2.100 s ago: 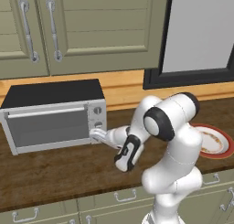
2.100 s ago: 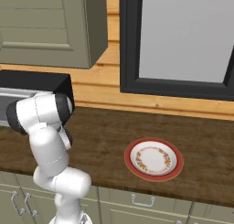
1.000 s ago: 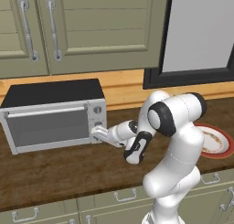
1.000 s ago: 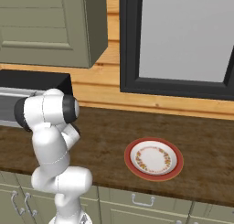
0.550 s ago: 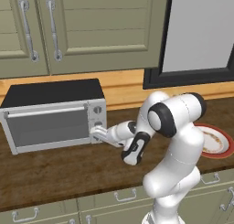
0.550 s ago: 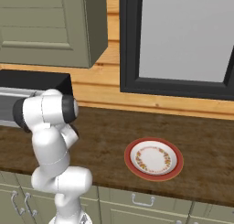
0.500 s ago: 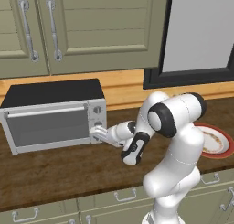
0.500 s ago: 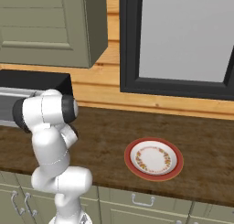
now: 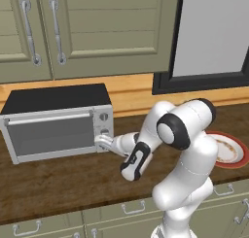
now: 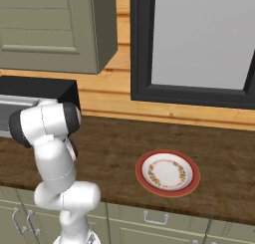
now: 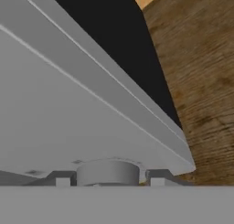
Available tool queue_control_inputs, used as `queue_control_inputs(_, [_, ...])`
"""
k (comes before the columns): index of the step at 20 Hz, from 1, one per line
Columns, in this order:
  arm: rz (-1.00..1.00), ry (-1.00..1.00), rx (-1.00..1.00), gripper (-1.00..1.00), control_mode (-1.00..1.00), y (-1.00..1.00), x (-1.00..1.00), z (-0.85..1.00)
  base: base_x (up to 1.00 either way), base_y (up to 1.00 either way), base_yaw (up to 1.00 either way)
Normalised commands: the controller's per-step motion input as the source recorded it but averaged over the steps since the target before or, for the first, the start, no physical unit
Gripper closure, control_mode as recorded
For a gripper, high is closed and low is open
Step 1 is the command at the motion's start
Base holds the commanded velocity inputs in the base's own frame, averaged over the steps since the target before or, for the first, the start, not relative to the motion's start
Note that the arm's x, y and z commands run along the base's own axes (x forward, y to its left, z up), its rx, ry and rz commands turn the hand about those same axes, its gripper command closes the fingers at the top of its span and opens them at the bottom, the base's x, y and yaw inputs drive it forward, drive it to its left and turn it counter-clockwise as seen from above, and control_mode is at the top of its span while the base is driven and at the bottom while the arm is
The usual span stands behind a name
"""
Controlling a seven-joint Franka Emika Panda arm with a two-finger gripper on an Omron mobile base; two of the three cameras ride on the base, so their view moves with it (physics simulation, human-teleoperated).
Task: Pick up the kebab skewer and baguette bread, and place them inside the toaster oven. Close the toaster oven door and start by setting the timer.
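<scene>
The claw [image 9: 103, 141] pinches a knob [image 11: 107, 172] on the toaster oven [image 9: 58, 120]; its fingers could slip, leaving the timer unset.

My arm [image 9: 185, 169] is glossy white, built of rounded, bulging segments. Black rings and caps mark the joints, the largest a round black disc at the elbow. One forearm link carries a dark inset panel. The end effector [image 9: 103, 141] is pale grey-white.

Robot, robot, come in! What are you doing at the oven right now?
Gripper at a knob on the toaster oven panel, jaws hard to read. Toaster oven door shut. Plate bare.
</scene>
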Motion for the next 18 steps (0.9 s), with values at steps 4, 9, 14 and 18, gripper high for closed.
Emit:
queue_control_inputs(4, [0.00,-0.21,0.19,1.00,-1.00,-0.18,-0.37,-0.28,0.00,0.00,0.00])
queue_control_inputs(9, [0.00,-0.20,0.23,1.00,-1.00,-0.24,-0.34,-0.22,0.00,0.00,0.00])
queue_control_inputs(14, [0.00,-0.05,0.46,1.00,-1.00,-0.50,-0.33,-0.14,0.00,0.00,0.00])
queue_control_inputs(18, [0.00,0.00,0.61,1.00,-1.00,-0.77,-0.31,-0.28,0.00,0.00,0.00])
